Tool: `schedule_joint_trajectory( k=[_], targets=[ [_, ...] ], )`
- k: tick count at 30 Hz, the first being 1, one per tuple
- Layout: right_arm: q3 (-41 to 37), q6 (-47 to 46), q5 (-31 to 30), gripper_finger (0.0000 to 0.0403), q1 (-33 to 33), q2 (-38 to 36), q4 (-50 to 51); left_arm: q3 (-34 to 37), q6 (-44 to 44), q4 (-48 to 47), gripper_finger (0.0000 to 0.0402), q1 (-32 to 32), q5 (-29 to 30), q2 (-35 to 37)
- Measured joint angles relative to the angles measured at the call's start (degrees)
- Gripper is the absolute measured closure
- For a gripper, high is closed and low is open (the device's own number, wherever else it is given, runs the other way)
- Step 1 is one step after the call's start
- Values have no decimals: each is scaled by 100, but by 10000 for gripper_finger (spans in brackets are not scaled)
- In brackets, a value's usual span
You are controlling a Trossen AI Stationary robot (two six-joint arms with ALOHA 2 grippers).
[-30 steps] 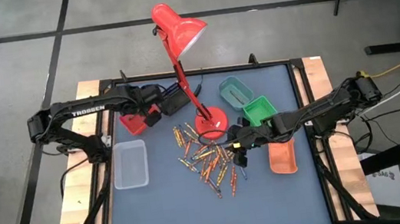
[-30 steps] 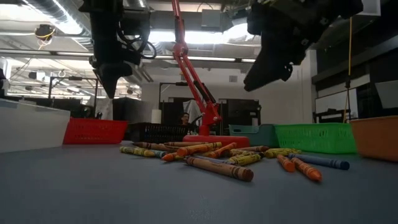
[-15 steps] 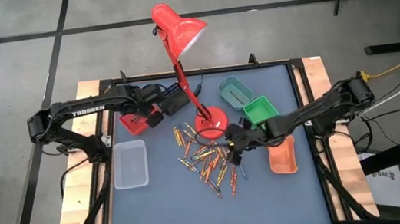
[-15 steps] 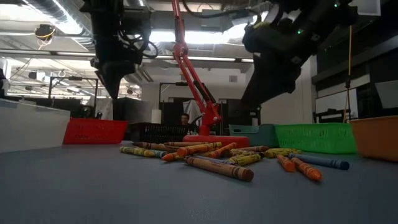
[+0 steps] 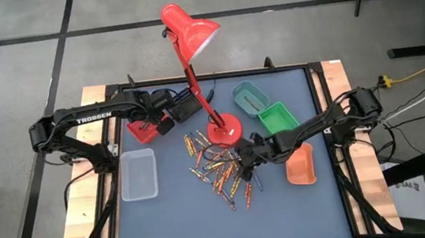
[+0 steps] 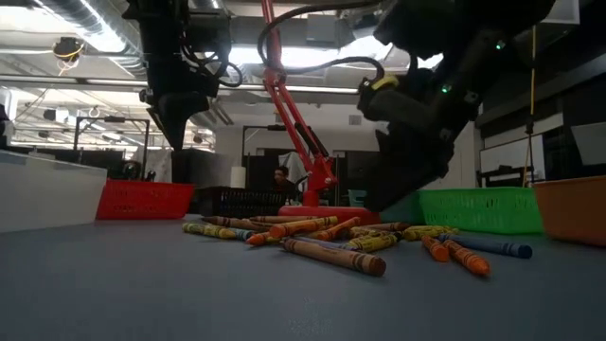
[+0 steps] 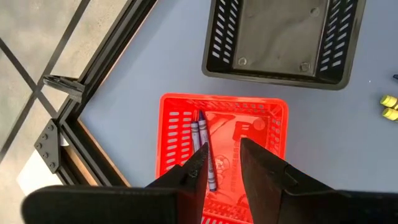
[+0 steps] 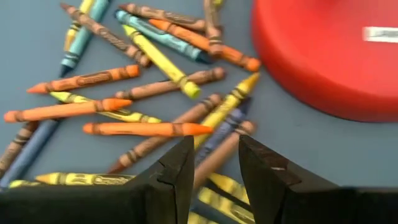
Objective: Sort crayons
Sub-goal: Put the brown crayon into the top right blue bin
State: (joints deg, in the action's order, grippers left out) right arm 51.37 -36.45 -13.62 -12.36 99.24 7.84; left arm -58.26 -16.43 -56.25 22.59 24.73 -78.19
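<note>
**Clearance and obstructions**

The lamp (image 5: 195, 64) stands at the table's 12 o'clock; its base (image 5: 224, 129) touches the crayons (image 5: 221, 170) and its stem leans away from them. At 3 o'clock of the pile, the green tray (image 5: 275, 116) and orange tray (image 5: 300, 165) block entry, with the right gripper (image 5: 244, 157) low between them and the pile. Open table (image 5: 185, 221) lies from 5 to 8 o'clock. The clear tray (image 5: 138, 175) stands at 9 o'clock, apart from the pile.

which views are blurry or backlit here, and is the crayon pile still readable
Low view: both arms are dark silhouettes against bright ceiling lights, though the crayons stay crisp. Right wrist view: the fingers are soft, the lamp base slightly blurred, crayon colours readable. High view: evenly lit.
</note>
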Motion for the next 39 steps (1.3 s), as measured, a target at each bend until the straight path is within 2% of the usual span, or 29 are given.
schedule_joint_trajectory(
  k=[14,29,39],
  targets=[
    [0,2,22,278,0,208,-141,2,-2,19,324,0,0,0],
    [2,-238,8,278,0,197,265,2,-2,20,324,-1,0,0],
    [-2,-415,-288,279,0,199,277,2,-2,22,324,0,0,0]
  ],
)
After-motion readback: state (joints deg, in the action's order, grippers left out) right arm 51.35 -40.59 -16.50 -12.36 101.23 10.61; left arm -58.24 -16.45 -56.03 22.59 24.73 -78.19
